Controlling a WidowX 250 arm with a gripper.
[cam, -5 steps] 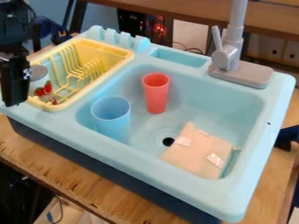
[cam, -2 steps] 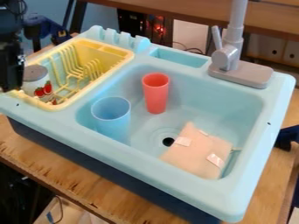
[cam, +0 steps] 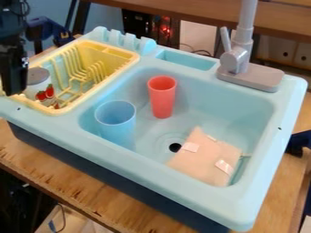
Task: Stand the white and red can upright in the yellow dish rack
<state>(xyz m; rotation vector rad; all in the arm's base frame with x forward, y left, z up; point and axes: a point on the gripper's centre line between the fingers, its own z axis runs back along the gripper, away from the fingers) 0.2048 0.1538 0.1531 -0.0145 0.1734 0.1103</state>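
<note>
At 10 o'clock in the view, tool (cam: 13,83) hangs just beside the strawberry-print jar (cam: 39,85); can't tell if it's apart, together or clamped on anything. Jar's upright in the yellow rack (cam: 130,57), near the rack's 7 o'clock end, grey lid (cam: 39,74) on top. Looks stiff-walled and smooth: probably light if hollow, could slip or tip if pinched high. Best hold: body mid-height, across the diameter, below the lid, which may be loose. Watch the rack rim, it crowds a low grip. Further out, from basin (cam: 209,95) centre: blue cup (cam: 115,127) at 9 o'clock, red cup (cam: 162,98) at 11, both upright, likely light plastic. Pink pouch (cam: 209,157) at 5, looks soft, would likely crumple when squeezed.
</note>
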